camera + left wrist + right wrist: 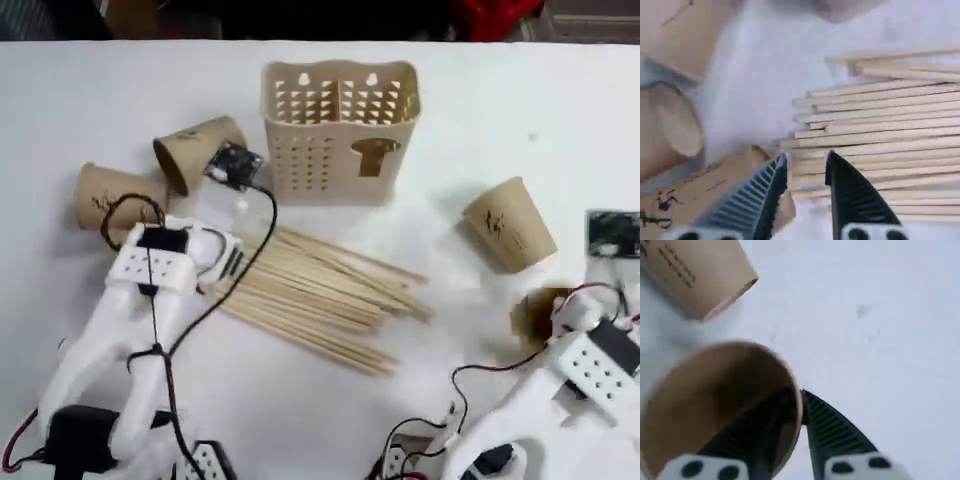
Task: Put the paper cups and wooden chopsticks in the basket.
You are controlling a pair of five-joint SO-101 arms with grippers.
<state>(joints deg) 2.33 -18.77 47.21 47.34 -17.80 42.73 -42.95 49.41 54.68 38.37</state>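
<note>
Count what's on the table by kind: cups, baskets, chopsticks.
Paper cups: 5
Basket: 1
Wooden chopsticks: 1 pile, too overlapped to count singly
Total: 7, taking the pile as one

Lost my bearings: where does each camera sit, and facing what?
High: above the table, looking down on basket, chopsticks, left arm, right arm.
Left wrist: on left arm, facing chopsticks past the left gripper.
Right wrist: on right arm, facing a cup whose rim the right gripper pinches.
Shared: chopsticks, in high and left wrist.
</note>
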